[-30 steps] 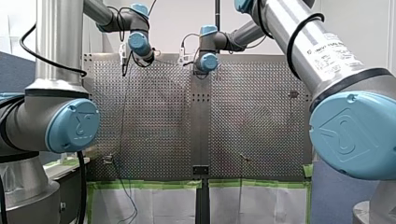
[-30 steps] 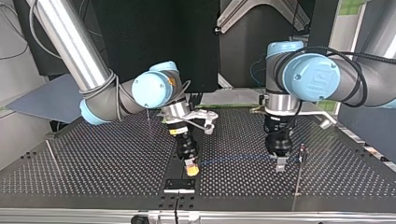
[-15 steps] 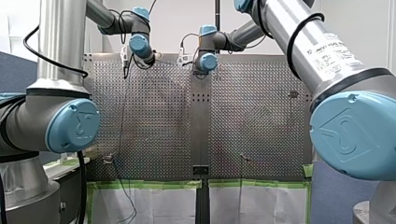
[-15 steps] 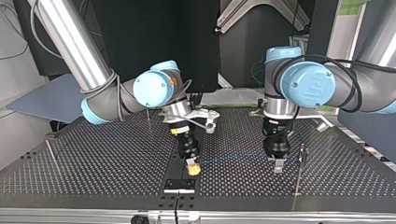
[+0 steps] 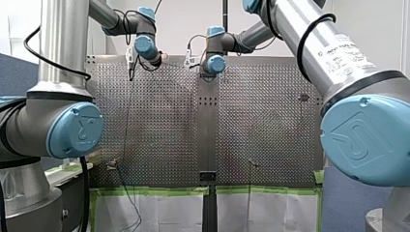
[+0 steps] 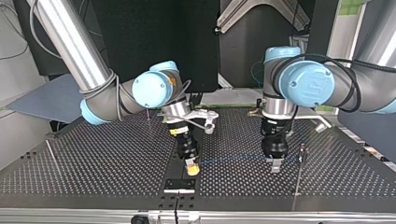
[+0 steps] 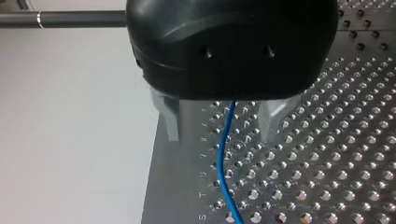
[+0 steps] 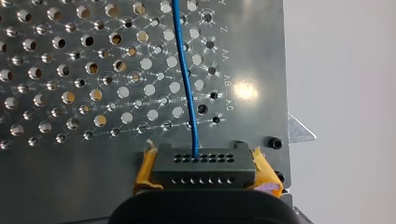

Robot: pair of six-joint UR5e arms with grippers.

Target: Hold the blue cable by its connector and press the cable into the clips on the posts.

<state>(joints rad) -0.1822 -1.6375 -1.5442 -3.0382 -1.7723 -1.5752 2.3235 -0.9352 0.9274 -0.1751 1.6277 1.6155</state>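
Between my right fingers [image 8: 145, 169] sits a black connector [image 8: 203, 166] (thin blue cable [image 8: 186, 79] attached).

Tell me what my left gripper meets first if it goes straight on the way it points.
Probably the perforated table: the left gripper has its fingers open astride the blue cable, which would pass between them. Depth is unclear.

In the top view: connector [image 8: 203, 165] within the fingers of my right gripper [image 6: 191, 168]; cable [image 6: 233, 158] rightward from it, between the fingers of my left gripper [image 6: 275, 166]. Post [image 6: 298, 172] just beyond, rightward.
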